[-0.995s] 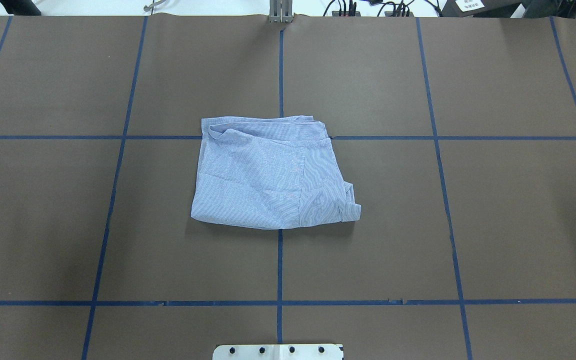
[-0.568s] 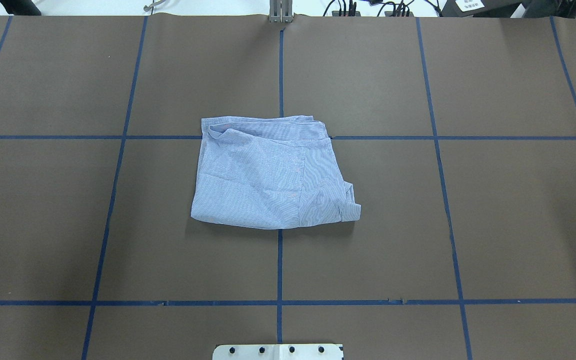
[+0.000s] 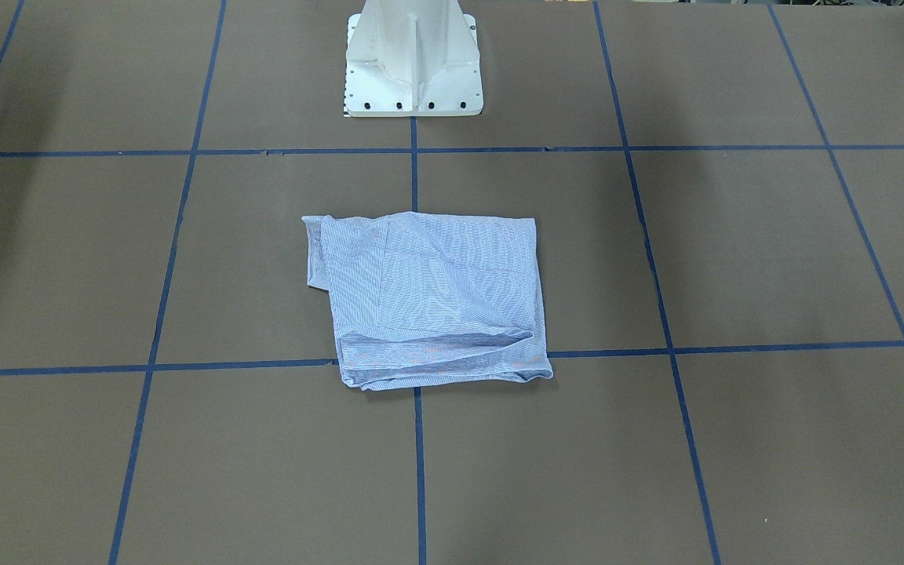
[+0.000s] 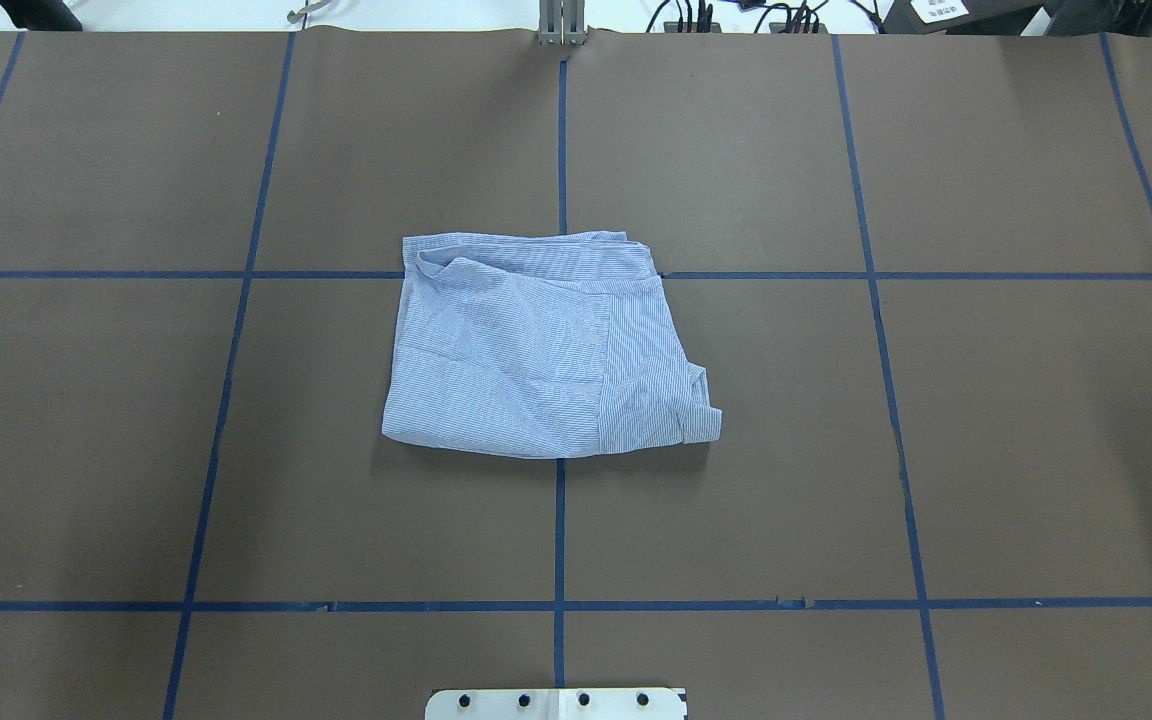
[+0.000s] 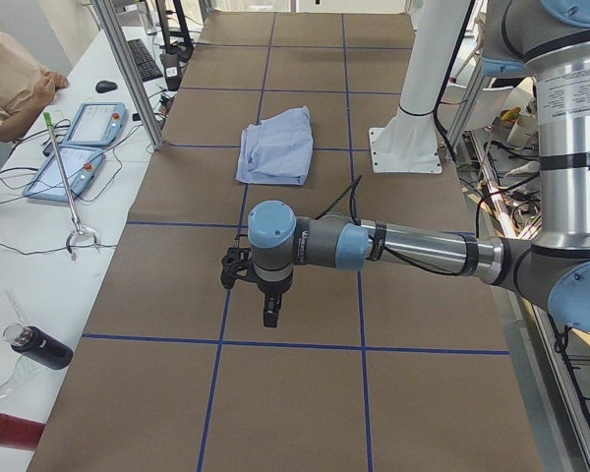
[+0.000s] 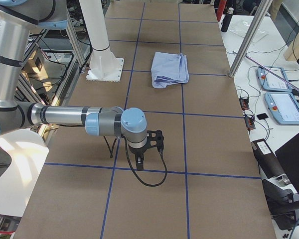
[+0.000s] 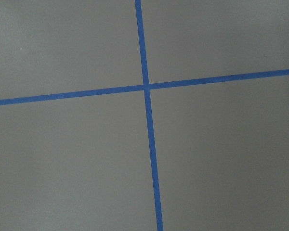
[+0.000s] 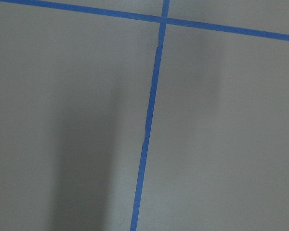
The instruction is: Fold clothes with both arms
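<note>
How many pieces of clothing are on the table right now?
1: the folded striped shirt lies mid-table, over the central blue tape line. Anything tucked inside its folds would be hidden.

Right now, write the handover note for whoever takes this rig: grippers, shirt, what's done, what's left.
Left gripper: clear of the shirt, over bare table toward the robot's left end; open or shut cannot be told.
Right gripper: likewise toward the right end; cannot be told.
Shirt: folded into a compact rectangle at the centre of the table, nothing touching it.
Done: the folding looks complete.
Left: perhaps tuck in the flap sticking out at its near right corner; otherwise probably nothing.
</note>
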Controlling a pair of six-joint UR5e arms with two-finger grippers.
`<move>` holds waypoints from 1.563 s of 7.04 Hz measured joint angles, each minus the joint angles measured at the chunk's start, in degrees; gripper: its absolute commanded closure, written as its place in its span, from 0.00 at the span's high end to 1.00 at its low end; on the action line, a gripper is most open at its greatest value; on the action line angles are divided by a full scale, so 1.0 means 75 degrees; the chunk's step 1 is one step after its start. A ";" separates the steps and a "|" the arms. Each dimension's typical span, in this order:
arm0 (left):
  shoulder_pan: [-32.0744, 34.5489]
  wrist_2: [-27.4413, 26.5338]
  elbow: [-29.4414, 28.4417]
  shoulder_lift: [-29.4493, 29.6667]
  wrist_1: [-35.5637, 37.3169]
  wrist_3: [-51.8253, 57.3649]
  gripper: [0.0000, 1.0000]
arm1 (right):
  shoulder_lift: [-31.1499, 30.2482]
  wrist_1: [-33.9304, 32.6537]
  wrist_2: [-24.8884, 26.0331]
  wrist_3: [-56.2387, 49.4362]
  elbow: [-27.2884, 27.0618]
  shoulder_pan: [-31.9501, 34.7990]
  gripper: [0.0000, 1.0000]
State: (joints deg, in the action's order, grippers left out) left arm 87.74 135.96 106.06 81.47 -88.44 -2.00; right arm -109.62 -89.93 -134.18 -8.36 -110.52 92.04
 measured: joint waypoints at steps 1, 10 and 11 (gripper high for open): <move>-0.0003 0.0065 -0.0029 -0.0002 -0.0030 0.0007 1.00 | -0.0028 0.0005 -0.0006 -0.0031 0.0083 -0.0001 1.00; -0.0032 0.0036 -0.0217 -0.0099 -0.0407 0.0042 1.00 | 0.0147 0.0015 -0.0065 0.1042 0.0281 -0.0218 1.00; -0.0032 0.0036 -0.0198 -0.0103 -0.0407 0.0042 1.00 | 0.0151 0.0028 -0.0072 0.1108 0.0274 -0.0238 1.00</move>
State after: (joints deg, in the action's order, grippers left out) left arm 87.50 136.23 104.57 80.69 -91.49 -1.69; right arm -108.49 -89.72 -134.72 -0.05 -108.47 90.25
